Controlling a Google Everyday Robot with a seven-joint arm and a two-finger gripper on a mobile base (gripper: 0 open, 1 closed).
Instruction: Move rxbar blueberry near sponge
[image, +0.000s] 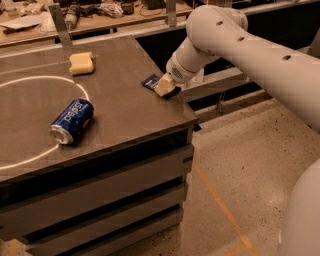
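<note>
The rxbar blueberry (149, 81) is a dark navy flat bar lying near the right edge of the table (125, 115). My gripper (164, 86) is right over its near right end and hides part of it. The sponge (81, 63) is a pale yellow block at the far side of the table, well to the left of the bar and the gripper. My white arm (240, 45) reaches in from the right.
A blue Pepsi can (71, 120) lies on its side at the table's left front, on a white circle line (30, 80). The table's right edge drops to the floor (240, 165). A cluttered bench (75, 15) stands behind.
</note>
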